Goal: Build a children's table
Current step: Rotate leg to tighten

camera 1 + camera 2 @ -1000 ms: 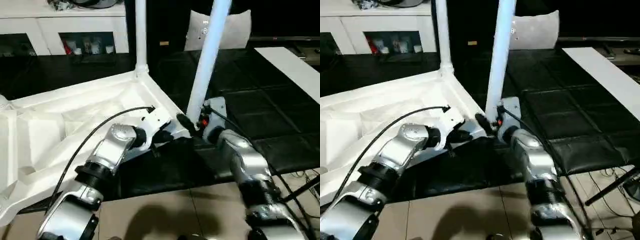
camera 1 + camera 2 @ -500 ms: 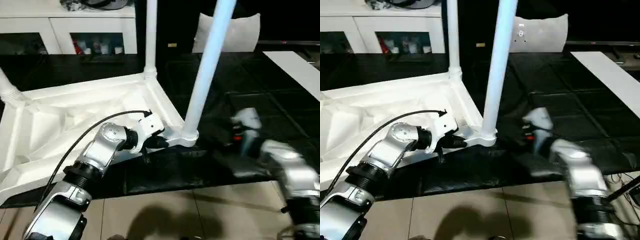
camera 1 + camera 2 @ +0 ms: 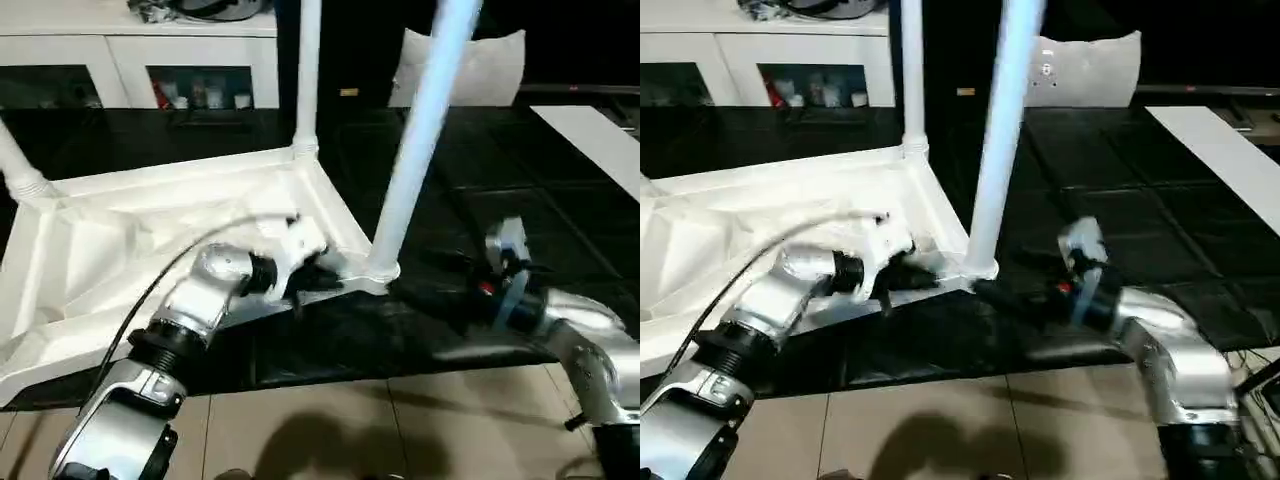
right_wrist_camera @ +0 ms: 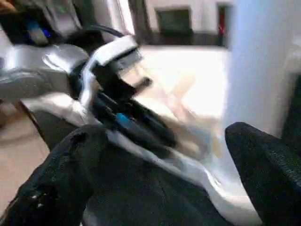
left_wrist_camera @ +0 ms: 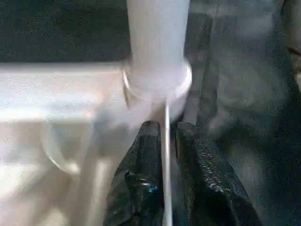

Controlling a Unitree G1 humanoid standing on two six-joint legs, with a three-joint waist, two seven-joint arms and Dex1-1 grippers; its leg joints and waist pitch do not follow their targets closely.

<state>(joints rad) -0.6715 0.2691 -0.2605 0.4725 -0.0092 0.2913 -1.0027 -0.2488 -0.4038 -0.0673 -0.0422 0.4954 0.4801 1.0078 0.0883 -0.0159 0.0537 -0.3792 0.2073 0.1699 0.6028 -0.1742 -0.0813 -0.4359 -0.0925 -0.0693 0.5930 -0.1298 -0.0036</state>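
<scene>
The white table top (image 3: 120,240) lies upside down on the black mat, ribs facing up. Three white legs stand in its corner sockets: one at the far corner (image 3: 308,70), one at the left (image 3: 18,170), and one at the near right corner (image 3: 420,140). My left gripper (image 3: 325,280) is shut on the top's thin rim just beside that near socket (image 5: 157,89). My right gripper (image 3: 1010,295) lies low over the mat to the right of the socket, open, pointing at the leg's base. Its fingers (image 4: 70,179) stand wide apart with nothing between them.
A white cabinet with shelves (image 3: 130,60) runs along the back. A flat white board (image 3: 590,130) lies at the far right on the black mat (image 3: 560,230), and a pale hard chair back stands behind. Tan floor (image 3: 350,430) is nearest me.
My right gripper let go of the near leg, swung away to the right, and now points back at its base from low down. The left gripper stayed on the rim. The camera shifted.
</scene>
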